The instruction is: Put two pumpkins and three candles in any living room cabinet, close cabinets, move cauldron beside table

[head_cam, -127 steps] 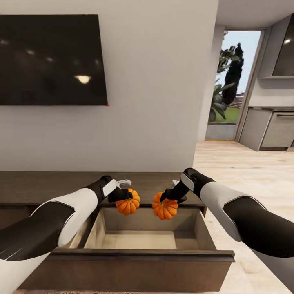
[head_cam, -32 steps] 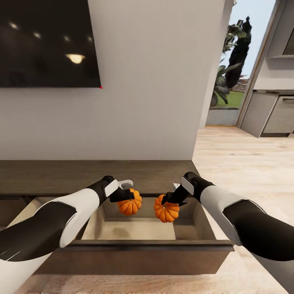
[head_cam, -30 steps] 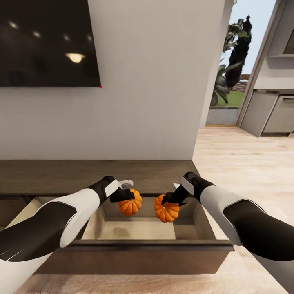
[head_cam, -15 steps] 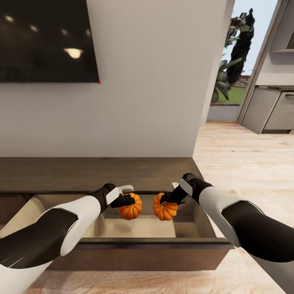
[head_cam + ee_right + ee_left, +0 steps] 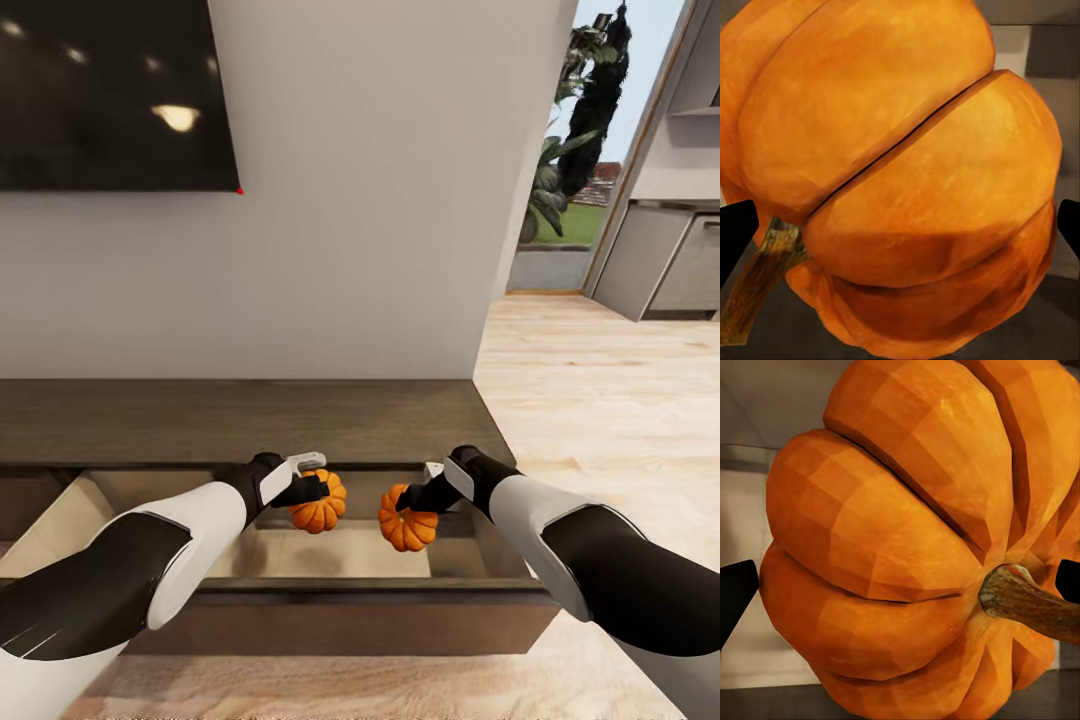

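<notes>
Item: two pumpkins, one per gripper.
- Left gripper (image 5: 312, 490): we see it clamped on left pumpkin (image 5: 318, 508), lower centre of frame.
- Right gripper (image 5: 412, 497): closed round right pumpkin (image 5: 407, 526), just right of centre.
- Key relation: both hang directly above open drawer (image 5: 330, 550) of cabinet (image 5: 240, 420), floor below them; we'd judge next move as straight down, then release.
</notes>
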You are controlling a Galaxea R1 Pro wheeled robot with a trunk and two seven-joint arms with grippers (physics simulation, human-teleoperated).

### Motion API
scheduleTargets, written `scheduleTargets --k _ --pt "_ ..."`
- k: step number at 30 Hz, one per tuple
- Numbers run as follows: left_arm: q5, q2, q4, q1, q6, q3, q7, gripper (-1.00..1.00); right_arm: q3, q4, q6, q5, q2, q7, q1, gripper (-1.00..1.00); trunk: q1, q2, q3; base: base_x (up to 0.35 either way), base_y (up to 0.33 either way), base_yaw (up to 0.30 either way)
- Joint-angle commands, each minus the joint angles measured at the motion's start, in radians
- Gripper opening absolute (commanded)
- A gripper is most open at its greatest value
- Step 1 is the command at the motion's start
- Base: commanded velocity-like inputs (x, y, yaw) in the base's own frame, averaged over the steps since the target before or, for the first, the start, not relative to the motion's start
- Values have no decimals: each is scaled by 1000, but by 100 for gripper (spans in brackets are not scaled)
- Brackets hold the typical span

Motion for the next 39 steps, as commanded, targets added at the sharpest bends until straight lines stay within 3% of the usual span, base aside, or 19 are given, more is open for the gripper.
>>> scheduleTargets --k 1,10,37,39 --pt "11 0 2 -1 2 -5 4 -100 8 2 -11 -5 0 8 -1 -100 0 -1 -3 0 0 0" --pt "-28 0 3 7 3 -5 4 -100 8 3 -45 -2 0 8 -1 -100 0 -1 -17 0 0 0" --pt "-31 2 -7 48 -7 -5 4 -100 9 3 -93 -1 3 8 -1 -100 0 -1 -60 0 0 0" --pt "-30 2 -9 48 -32 -4 4 -100 9 6 -93 -1 3 8 7 -100 0 -1 -63 0 0 0"
